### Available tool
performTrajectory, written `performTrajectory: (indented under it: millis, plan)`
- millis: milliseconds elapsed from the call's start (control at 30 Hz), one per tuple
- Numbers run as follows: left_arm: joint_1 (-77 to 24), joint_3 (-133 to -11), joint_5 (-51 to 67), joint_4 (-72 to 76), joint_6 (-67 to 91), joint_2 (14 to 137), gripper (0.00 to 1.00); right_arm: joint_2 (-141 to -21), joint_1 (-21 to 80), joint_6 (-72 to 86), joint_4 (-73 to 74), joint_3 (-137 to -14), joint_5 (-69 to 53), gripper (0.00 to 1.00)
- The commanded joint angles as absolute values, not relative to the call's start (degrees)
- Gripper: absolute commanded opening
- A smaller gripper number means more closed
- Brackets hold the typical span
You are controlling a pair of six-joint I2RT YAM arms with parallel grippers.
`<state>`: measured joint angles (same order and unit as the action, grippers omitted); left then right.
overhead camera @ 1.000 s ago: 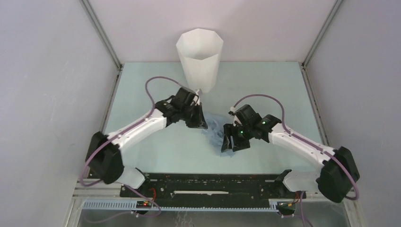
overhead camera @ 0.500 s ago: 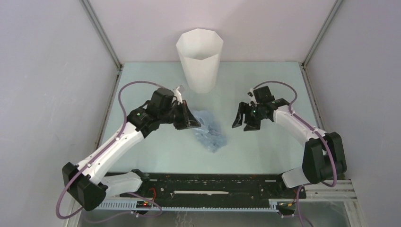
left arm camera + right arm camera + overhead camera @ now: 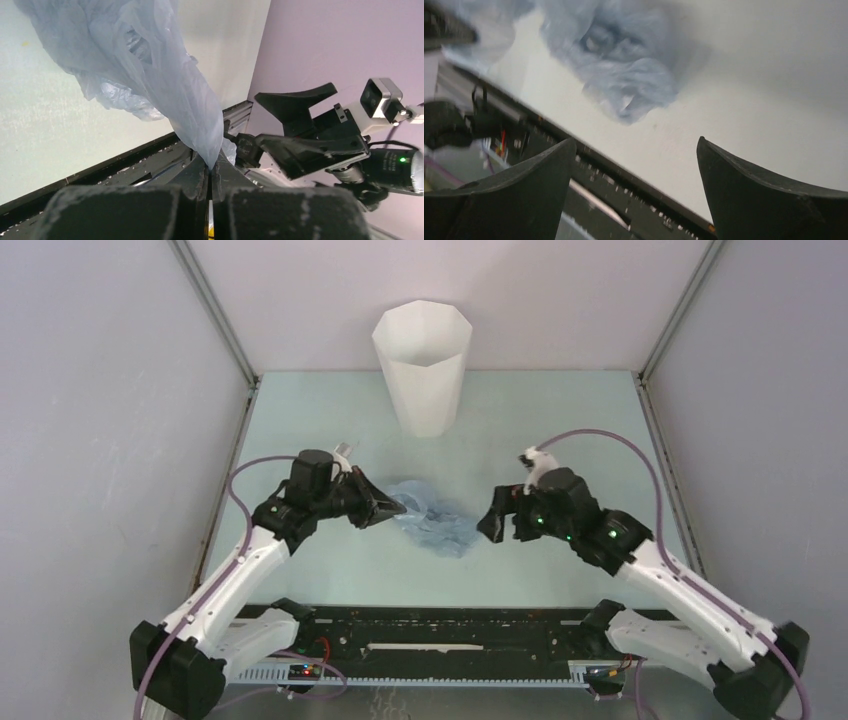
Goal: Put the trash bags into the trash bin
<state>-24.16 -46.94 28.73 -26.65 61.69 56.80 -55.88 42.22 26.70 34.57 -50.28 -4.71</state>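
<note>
The pale-blue trash bag (image 3: 432, 521) lies crumpled on the table between my two arms. My left gripper (image 3: 392, 508) is shut on its left edge; in the left wrist view (image 3: 212, 170) the film (image 3: 150, 65) runs up from the closed jaws. My right gripper (image 3: 489, 525) is open and empty just right of the bag; in the right wrist view (image 3: 636, 150) the bag (image 3: 624, 60) lies ahead of the spread fingers. The white faceted trash bin (image 3: 423, 368) stands upright at the back, apart from both grippers.
The black rail (image 3: 440, 630) with the arm bases runs along the near table edge. Grey walls close in the left, right and back sides. The right gripper also shows in the left wrist view (image 3: 320, 135).
My left gripper has moved up and slightly left with the bag edge. My right gripper has moved up, still open.
</note>
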Motion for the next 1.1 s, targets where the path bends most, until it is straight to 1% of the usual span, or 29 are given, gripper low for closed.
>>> performTrajectory:
  millis: [0,67,133,233,333,400,500,667,767,867,933,1000,1067]
  plan:
    - [-21.25,-41.41,33.32,-19.92,69.77,52.63,0.00,-50.58,34.40,31.11,26.12,-41.74,-2.10,0.99]
    - [-20.44,-40.23,33.66,-19.78,70.94,51.53,0.00,-51.51,27.15,32.95,22.26,-39.47,-15.09,0.98]
    - [-20.08,-39.44,33.54,-19.52,71.53,50.20,0.00,-55.04,22.64,35.41,17.51,-37.58,-25.91,0.97]
    - [-18.78,-37.77,34.01,-19.51,72.10,48.73,0.00,-62.26,21.36,36.15,12.51,-37.26,-33.65,0.94]
    - [-17.67,-36.14,34.36,-19.10,72.74,47.52,0.00,-68.61,21.10,38.15,9.68,-37.18,-36.13,0.92]
    - [-17.14,-35.31,34.57,-18.54,73.23,46.83,0.00,-72.61,21.26,38.98,7.53,-37.08,-38.34,0.87]
    - [-16.46,-34.45,35.03,-17.87,73.80,46.13,0.00,-76.96,22.64,40.04,3.85,-35.85,-39.51,0.85]
    - [-15.83,-33.54,36.04,-17.42,73.92,46.11,0.00,-83.81,25.01,42.35,-10.11,-34.23,-42.01,0.86]
    - [-15.73,-33.49,36.38,-17.47,73.69,46.39,0.00,-87.71,26.45,44.25,-15.95,-34.20,-42.61,0.81]
    - [-15.73,-33.77,36.73,-18.47,72.40,46.64,0.00,-90.33,26.44,44.47,-18.80,-34.58,-42.82,0.70]
    - [-15.73,-34.59,36.51,-20.53,70.41,47.03,0.00,-90.35,25.61,43.68,-16.57,-35.93,-42.86,0.59]
    - [-15.67,-36.39,35.28,-23.18,67.58,47.78,0.00,-87.89,24.81,41.56,-8.86,-39.43,-42.26,0.33]
    - [-15.65,-39.70,33.04,-27.66,63.85,49.23,0.00,-85.16,24.15,38.25,4.46,-45.17,-39.36,0.05]
